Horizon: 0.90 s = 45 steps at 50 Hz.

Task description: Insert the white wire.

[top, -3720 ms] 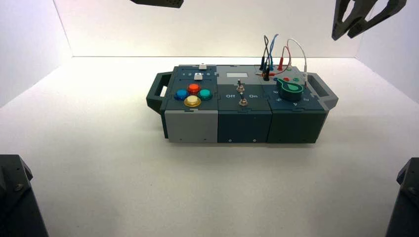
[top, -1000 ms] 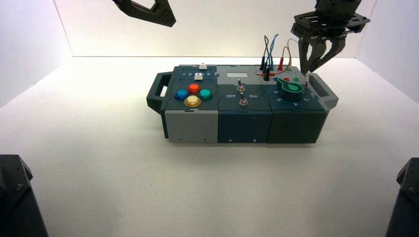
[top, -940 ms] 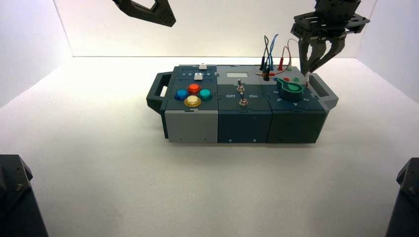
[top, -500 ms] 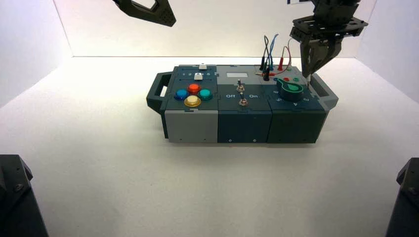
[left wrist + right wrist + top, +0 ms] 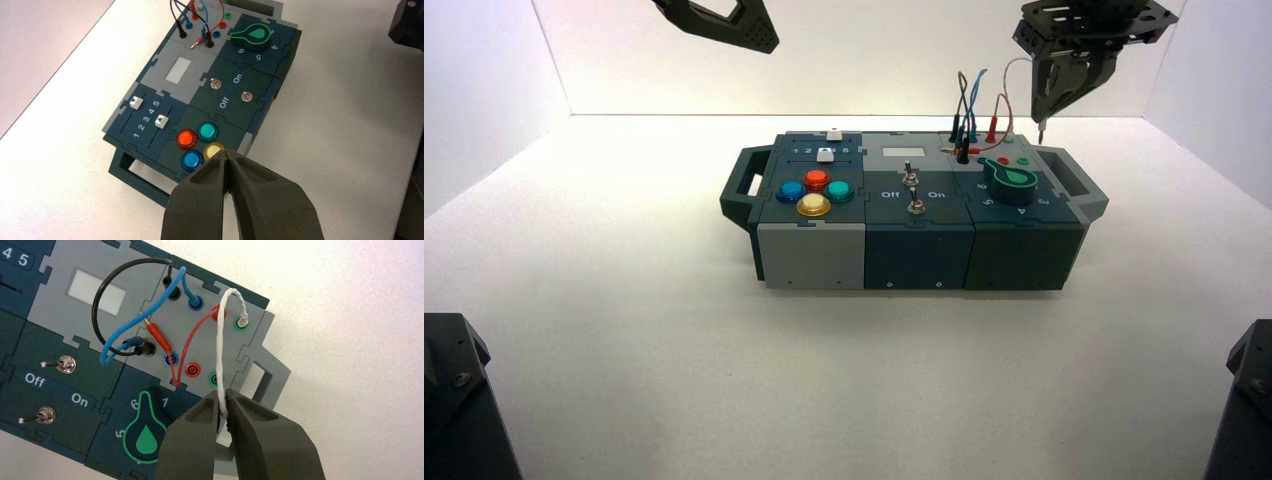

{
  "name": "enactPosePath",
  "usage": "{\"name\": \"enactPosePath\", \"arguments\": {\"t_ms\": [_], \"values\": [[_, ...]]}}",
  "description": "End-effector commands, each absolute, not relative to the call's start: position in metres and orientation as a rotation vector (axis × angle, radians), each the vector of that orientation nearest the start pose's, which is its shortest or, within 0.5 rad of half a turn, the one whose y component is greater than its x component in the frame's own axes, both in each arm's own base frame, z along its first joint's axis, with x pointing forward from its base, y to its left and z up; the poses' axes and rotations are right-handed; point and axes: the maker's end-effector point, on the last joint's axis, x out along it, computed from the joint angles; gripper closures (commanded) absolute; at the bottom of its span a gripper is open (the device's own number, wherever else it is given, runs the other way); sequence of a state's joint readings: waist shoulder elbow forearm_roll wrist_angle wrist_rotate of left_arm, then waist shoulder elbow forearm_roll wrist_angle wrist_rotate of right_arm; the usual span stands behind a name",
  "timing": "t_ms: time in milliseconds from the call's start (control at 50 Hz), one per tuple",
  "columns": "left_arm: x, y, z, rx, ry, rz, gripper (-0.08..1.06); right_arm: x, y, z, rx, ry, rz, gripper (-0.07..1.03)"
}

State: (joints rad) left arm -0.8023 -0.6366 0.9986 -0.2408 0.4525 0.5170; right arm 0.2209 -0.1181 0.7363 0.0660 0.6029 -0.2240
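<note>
Right wrist view: matte right hand (image 5: pixel 223 412) pinches the thin, arched white wire (image 5: pixel 220 347).

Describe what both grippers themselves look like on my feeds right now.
The left gripper and right gripper look alike: matte dark grey, almost black, with broad wedge-shaped fingers tapering to narrow tips. In the high view the right gripper's body is an angular dark frame. No markings, lettering or cabling show on either.

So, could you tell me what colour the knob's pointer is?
Green, clearest in the right wrist view.
</note>
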Motion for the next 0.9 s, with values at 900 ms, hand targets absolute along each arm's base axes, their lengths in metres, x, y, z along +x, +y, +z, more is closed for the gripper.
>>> {"name": "enactPosePath", "arguments": {"t_ms": [900], "values": [[0.181, -0.209, 0.179, 0.536, 0.624, -0.96, 1.01, 0.334, 0.091, 0.079, -0.223, 1.106, 0.323, 0.98]]}}
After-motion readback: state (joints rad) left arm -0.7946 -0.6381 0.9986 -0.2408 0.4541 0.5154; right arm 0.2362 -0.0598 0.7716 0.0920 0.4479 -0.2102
